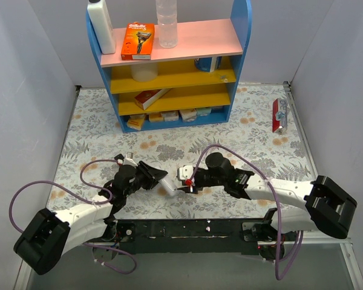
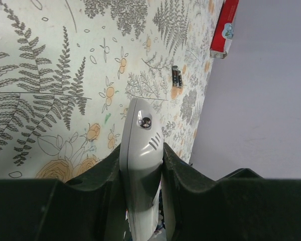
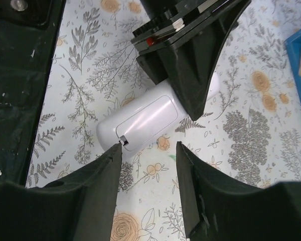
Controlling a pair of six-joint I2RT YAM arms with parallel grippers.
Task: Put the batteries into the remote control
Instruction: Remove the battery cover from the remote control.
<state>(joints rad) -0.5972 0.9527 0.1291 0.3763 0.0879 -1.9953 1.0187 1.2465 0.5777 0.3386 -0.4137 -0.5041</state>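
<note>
White remote (image 3: 140,123), clenched in left claw (image 2: 142,163), lies lengthwise toward the released, empty right claw (image 3: 149,148), just beside its free end.

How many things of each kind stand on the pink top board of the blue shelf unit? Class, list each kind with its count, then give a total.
Bottles: 2, a white bottle and a clear bottle
Boxes: 1, an orange razor box
Total: 3
</note>
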